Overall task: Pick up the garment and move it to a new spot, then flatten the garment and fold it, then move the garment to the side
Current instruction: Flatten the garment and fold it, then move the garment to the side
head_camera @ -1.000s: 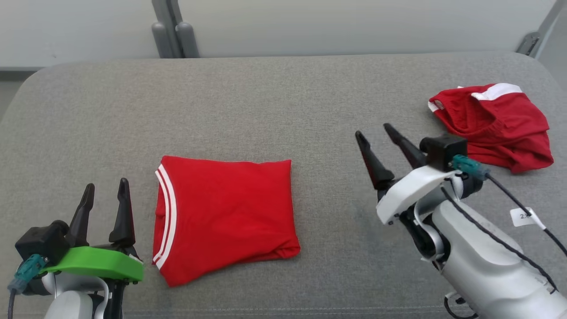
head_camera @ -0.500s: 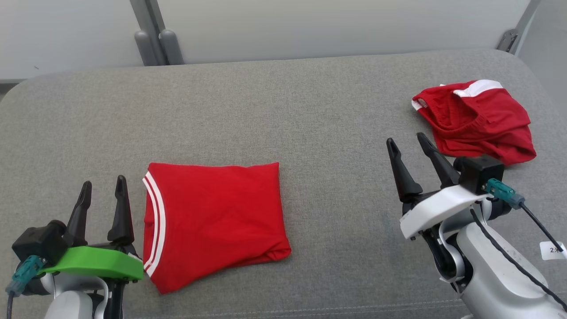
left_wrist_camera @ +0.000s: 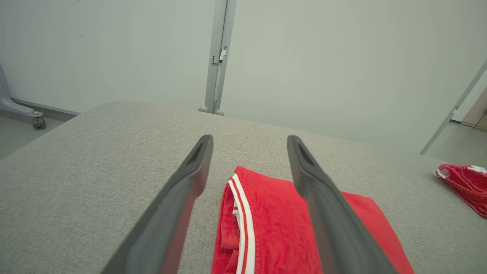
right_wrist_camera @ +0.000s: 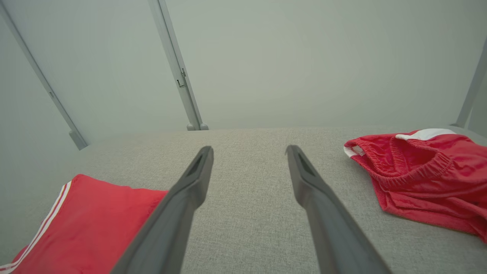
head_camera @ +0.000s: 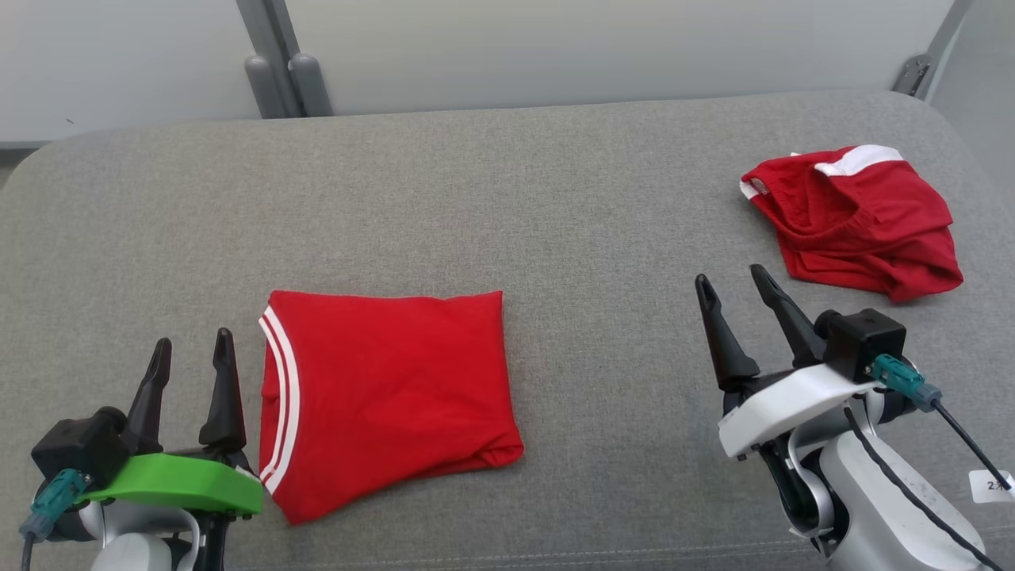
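folded garment [head_camera: 384, 396] flat btwn open, empty grippers

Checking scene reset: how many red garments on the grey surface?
2. The folded red garment lies beside the left end effector; the crumpled red garment sits far right, beyond the right end effector. None looks hidden.

Bright, even light; faint shadows
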Available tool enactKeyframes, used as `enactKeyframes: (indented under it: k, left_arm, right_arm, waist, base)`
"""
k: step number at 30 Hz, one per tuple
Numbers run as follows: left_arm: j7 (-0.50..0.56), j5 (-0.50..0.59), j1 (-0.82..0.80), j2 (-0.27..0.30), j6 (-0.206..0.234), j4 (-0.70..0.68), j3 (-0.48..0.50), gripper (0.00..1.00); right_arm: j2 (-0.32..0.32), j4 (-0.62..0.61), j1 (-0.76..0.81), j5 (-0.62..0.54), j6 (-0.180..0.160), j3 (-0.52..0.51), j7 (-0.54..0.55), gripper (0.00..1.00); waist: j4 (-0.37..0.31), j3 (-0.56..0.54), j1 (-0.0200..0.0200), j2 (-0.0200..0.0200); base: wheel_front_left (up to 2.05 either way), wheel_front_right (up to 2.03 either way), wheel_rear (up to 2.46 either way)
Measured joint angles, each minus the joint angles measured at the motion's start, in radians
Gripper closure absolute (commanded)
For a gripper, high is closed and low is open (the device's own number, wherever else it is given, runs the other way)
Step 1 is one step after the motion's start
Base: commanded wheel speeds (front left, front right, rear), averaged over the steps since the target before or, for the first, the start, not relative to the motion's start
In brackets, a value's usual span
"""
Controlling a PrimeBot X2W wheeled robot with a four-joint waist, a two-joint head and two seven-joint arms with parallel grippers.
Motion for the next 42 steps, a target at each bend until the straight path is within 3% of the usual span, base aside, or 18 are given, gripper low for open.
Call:
enactKeyframes:
  k: [6, 13, 27, 42]
  left_arm:
    - [0.0, 0.019, 0.005, -0.005, 0.0, 0.0, 0.0, 0.0]
    - [0.0, 0.021, 0.005, -0.013, 0.0, 0.0, -0.01, 0.0]
    - [0.0, 0.026, 0.002, -0.021, -0.002, 0.012, -0.023, 0.0]
    - [0.0, 0.026, -0.01, -0.028, -0.003, 0.027, -0.036, 0.0]
  right_arm:
    - [0.015, 0.001, 0.029, 0.002, 0.004, 0.01, 0.0, 0.0]
    - [0.047, 0.043, 0.037, 0.057, 0.057, 0.055, 0.008, 0.0]
    - [0.152, 0.228, -0.053, 0.252, 0.174, 0.063, 0.191, 0.0]
    - [0.176, 0.435, -0.167, 0.38, 0.212, 0.053, 0.346, 0.0]
  waist:
    - [0.008, -0.001, 0.0, 0.0]
    - [0.022, 0.004, 0.0, 0.0]
    - [0.106, 0.01, 0.0, 0.0]
    - [0.22, 0.025, 0.0, 0.0]
  base:
    - [0.0, 0.0, 0.0]
    - [0.0, 0.0, 0.0]
    - [0.0, 0.0, 0.0]
    - [0.0, 0.0, 0.0]
